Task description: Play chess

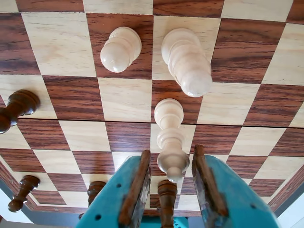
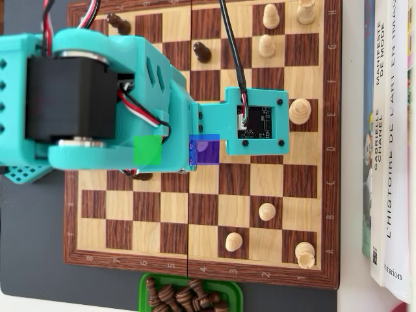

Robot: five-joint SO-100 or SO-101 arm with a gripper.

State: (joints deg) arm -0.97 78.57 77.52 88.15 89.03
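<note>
Teal gripper (image 1: 172, 178) hung open over chessboard (image 1: 126, 97); light chess piece (image 1: 170, 140) stood between fingers (image 1: 135, 187), no contact evident; dark pawn (image 1: 166, 194) below.

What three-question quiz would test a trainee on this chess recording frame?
1. True or false: in the wrist view, the gripper is shut with nothing between its fingers.
2. In the overhead view, the green tray below the chessboard holds: A) dark chess pieces; B) light chess pieces; C) nothing.
3. Fill in: the chess piece standing between the gripper's fingers is ____ in colour.

Key: 1 false, it is open and straddles a piece; 2 A; 3 light.
</note>
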